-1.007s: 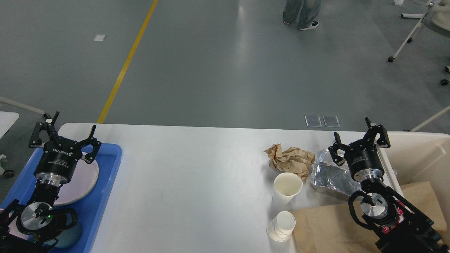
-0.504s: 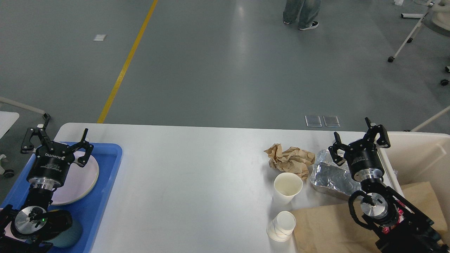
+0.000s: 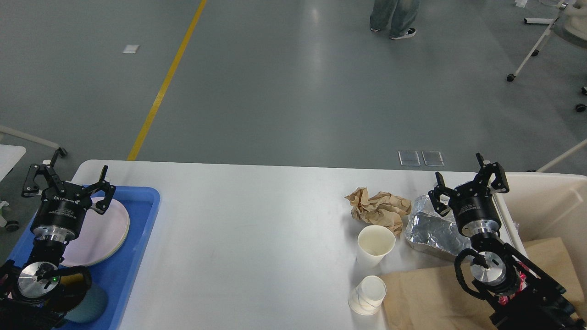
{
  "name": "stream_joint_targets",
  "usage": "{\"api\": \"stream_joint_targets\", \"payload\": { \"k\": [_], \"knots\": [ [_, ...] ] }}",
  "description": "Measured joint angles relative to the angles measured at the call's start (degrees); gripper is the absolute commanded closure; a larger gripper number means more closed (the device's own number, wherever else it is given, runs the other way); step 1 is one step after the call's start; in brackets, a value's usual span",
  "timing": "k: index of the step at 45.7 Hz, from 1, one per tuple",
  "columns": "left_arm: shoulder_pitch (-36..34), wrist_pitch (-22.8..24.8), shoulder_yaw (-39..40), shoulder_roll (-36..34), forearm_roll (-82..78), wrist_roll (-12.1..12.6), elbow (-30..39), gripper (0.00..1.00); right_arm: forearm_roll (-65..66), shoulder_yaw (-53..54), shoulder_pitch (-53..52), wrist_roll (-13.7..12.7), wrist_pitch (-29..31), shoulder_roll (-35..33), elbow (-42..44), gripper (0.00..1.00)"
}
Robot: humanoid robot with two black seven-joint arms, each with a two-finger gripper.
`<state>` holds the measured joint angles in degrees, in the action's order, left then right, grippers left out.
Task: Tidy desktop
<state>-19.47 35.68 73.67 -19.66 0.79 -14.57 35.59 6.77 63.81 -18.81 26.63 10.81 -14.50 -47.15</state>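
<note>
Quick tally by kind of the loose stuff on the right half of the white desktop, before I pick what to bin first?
Paper cups: 2, both standing
Crumpled brown paper: 1
Foil-wrapped package: 1
Flat brown paper sheet: 1
Total: 5 on the desktop

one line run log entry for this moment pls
left tool: open, empty, over blue plastic tray | right tool: open, empty, above crinkled silver foil packet | large white desktop: crumpled brown paper, two white paper cups remain
</note>
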Motion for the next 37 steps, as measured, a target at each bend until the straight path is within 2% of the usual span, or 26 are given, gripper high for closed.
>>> {"api": "stream_joint_targets", "payload": {
  "k": [9,15,22,25,31,37],
  "knots": [
    [0.27,1.40,0.55,-0.01,0.09,0.02,-0.09,0.04,0.00,0.00,0.00,0.00,0.00,0.00,0.05,0.00],
    [0.36,4.74,-0.18,0.30,0.04,0.12,-0.38,0.04,0.00,0.00,0.00,0.00,0.00,0.00,0.05,0.00],
    [3.13,9.48,-0.68,6.13,-0.80,-0.28,2.66,0.04,0.00,0.00,0.00,0.00,0.00,0.00,0.05,0.00],
    [4.33,7.85,-0.87,7.91,-1.28,-0.34,6.05,0.04,-0.01,0.00,0.00,0.00,0.00,0.00,0.05,0.00],
    [5.83,0.60,-0.54,9.32,-1.61,-1.38,10.91,0.04,0.00,0.00,0.00,0.00,0.00,0.00,0.05,0.00],
    [6.01,-1.30,-0.59,9.39,-1.73,-2.83,11.60,0.04,0.00,0.00,0.00,0.00,0.00,0.00,0.05,0.00]
  ]
}}
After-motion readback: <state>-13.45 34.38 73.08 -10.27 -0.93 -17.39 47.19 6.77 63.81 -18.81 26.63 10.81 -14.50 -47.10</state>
